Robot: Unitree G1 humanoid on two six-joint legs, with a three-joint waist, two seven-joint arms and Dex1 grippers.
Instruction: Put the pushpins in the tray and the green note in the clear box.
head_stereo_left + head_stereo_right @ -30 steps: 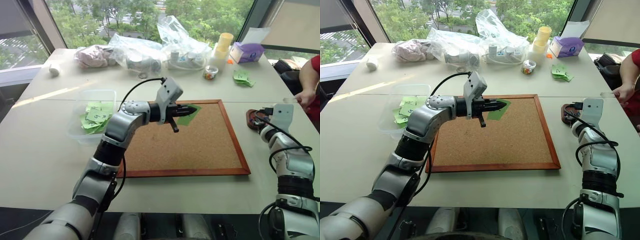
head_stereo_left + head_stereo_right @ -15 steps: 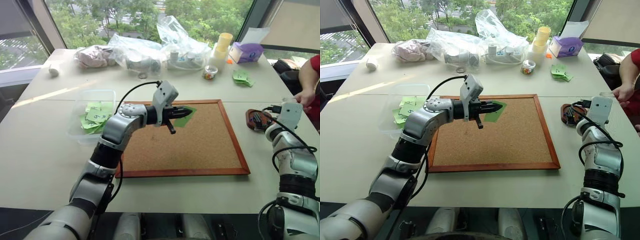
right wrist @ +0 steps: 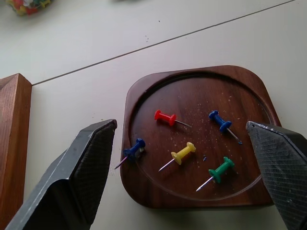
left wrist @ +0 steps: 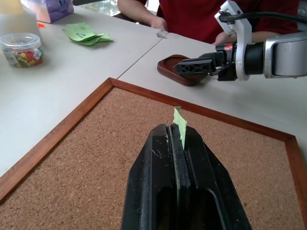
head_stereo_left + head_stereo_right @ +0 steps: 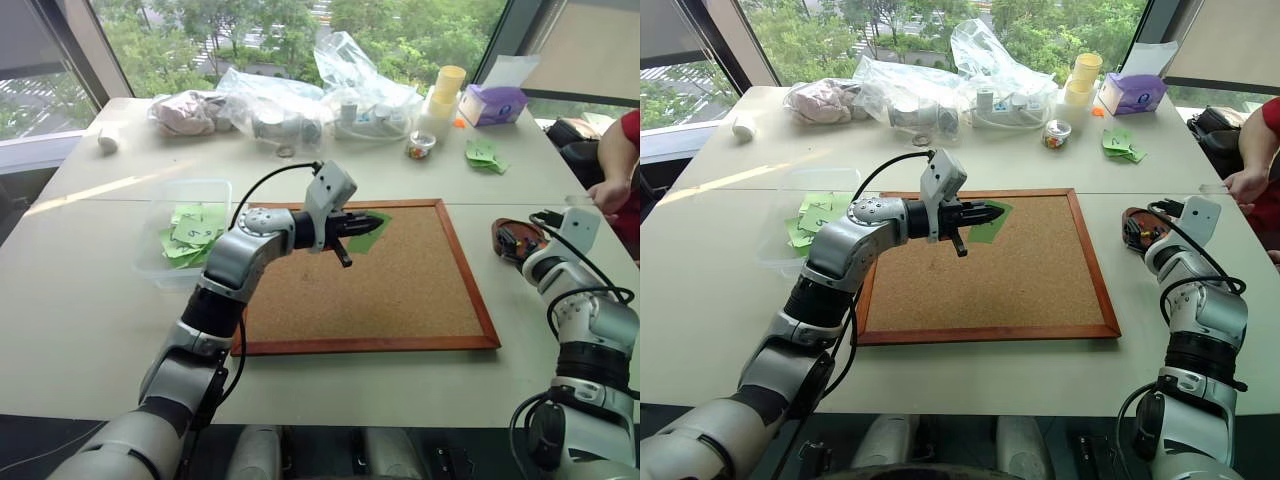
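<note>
The right gripper hung just above the tray, its jaws now spread wide to either side of the dish; a second earlier they had stood narrower over the same spot. Five pushpins lay in the tray: a red, a yellow, a green and two blue, one of the blue ones resting on the rim at the edge. That widening read as a release, so the pin part of the task looked finished or close to it, though the pin on the rim might yet roll off.

The left gripper stayed almost where it had been, held over the corkboard with its jaws pressed together on the green note, which stuck out past the fingertips as a thin upright edge in the left wrist view. The note was clear of the board, no longer pinned down.

The clear box sat on the surface off the board's left side, already holding several green slips. What remained, by my reading, was carrying the note across to it and letting go.
</note>
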